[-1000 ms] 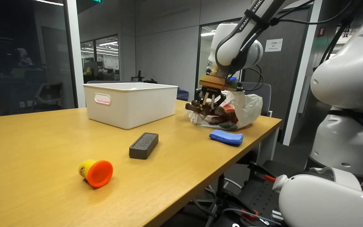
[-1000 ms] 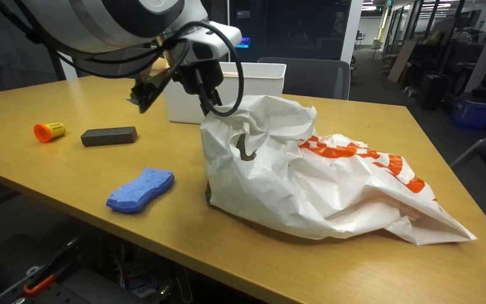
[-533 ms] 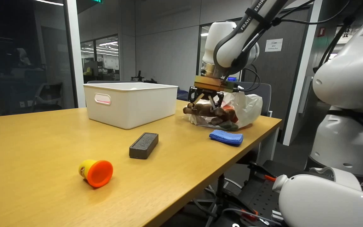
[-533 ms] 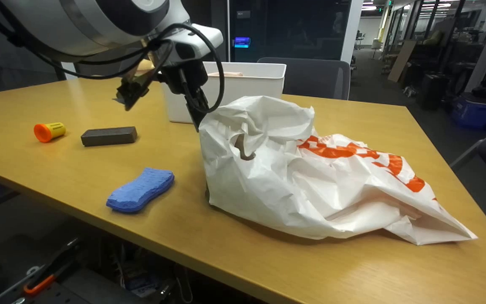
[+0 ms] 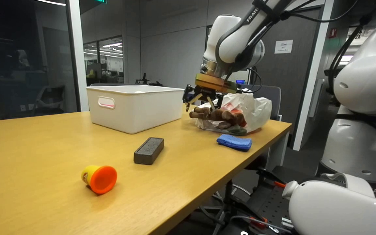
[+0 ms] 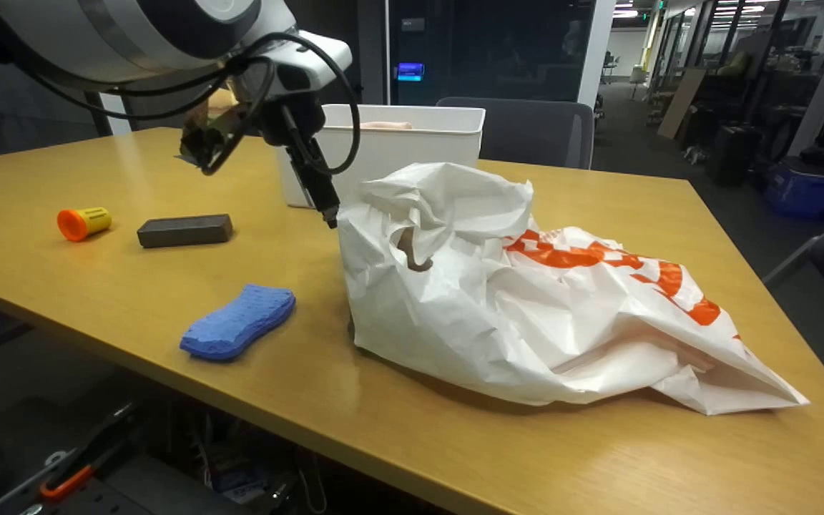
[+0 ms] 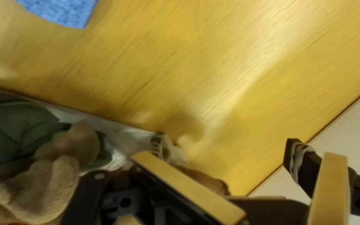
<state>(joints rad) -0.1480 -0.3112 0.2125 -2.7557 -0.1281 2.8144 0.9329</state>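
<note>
Brown plush toy at the mouth of a white bag, on the table.
In an exterior view: long axis roughly left–right, tubular limbs pointing left toward the white bin; arm extended from the right, wrist bent down, fingers spread wide by the toy's left end, holding nothing; contact unclear. In an exterior view: crumpled bag mostly hiding toy, brown patch showing through. Wrist view: soft tan lobes beside dark green, leaf-shaped cloth.
</note>
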